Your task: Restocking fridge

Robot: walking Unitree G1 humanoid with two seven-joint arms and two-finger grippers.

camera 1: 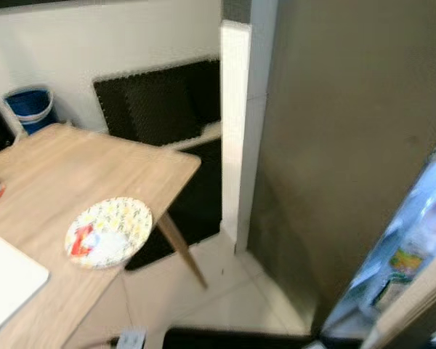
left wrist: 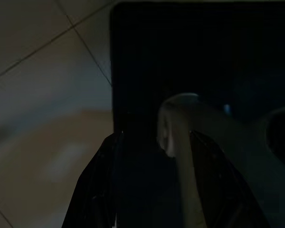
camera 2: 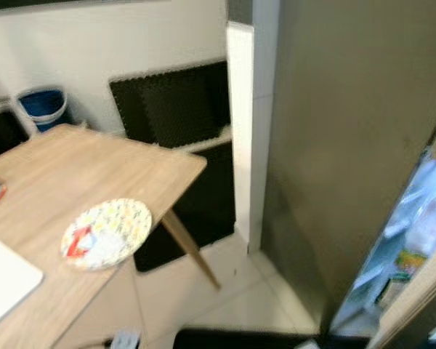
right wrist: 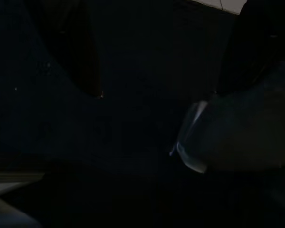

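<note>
A patterned plate (camera 1: 109, 231) is seen on the wooden counter (camera 1: 94, 174), left of the fridge (camera 1: 349, 145), whose open door (camera 1: 414, 247) shows bottles. Each claw's state cannot be told.

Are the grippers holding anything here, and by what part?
It cannot be told. Both wrist views are very dark: a pale, translucent shape lies near the left gripper's fingers, another near the right's, but no grasp is clear.
</note>
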